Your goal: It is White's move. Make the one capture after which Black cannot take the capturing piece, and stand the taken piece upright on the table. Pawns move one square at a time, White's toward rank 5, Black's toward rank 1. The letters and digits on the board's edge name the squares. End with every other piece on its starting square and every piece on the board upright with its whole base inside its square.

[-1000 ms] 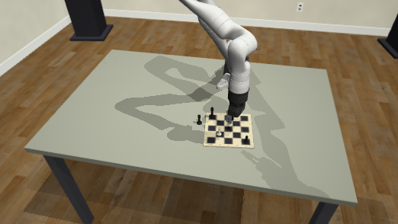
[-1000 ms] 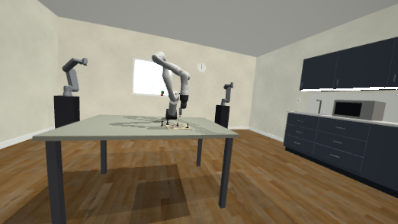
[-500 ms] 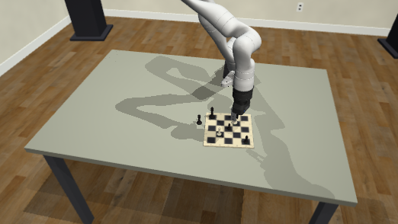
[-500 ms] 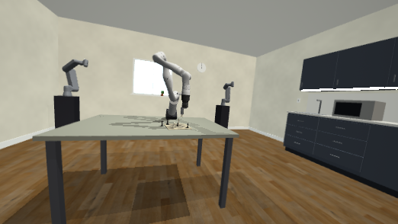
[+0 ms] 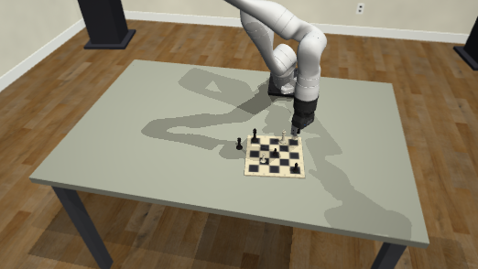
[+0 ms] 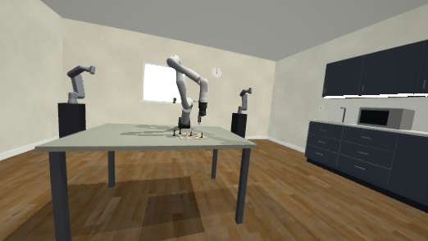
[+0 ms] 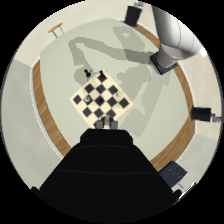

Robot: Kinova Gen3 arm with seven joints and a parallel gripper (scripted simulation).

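A small chessboard (image 5: 271, 174) (image 7: 111, 106) (image 6: 193, 137) lies on the grey table (image 5: 137, 137). My gripper (image 5: 296, 133) (image 7: 107, 120) (image 6: 199, 120) hangs just above the board's far right corner. It is shut on a small chess piece that looks white and is mostly hidden by the fingers. A white piece (image 5: 284, 135) stands on the far row beside the gripper. Another white piece (image 5: 264, 158) and a black piece (image 5: 275, 152) stand mid-board. A black piece (image 5: 255, 134) stands at the far left corner, and another (image 5: 296, 167) at the near right corner. One black piece (image 5: 239, 144) (image 7: 88, 73) stands upright on the table, left of the board.
The arm's base (image 5: 280, 87) is mounted on the table behind the board. Dark pedestals (image 5: 106, 23) stand on the floor beyond the table. The table edge runs close in front of the board.
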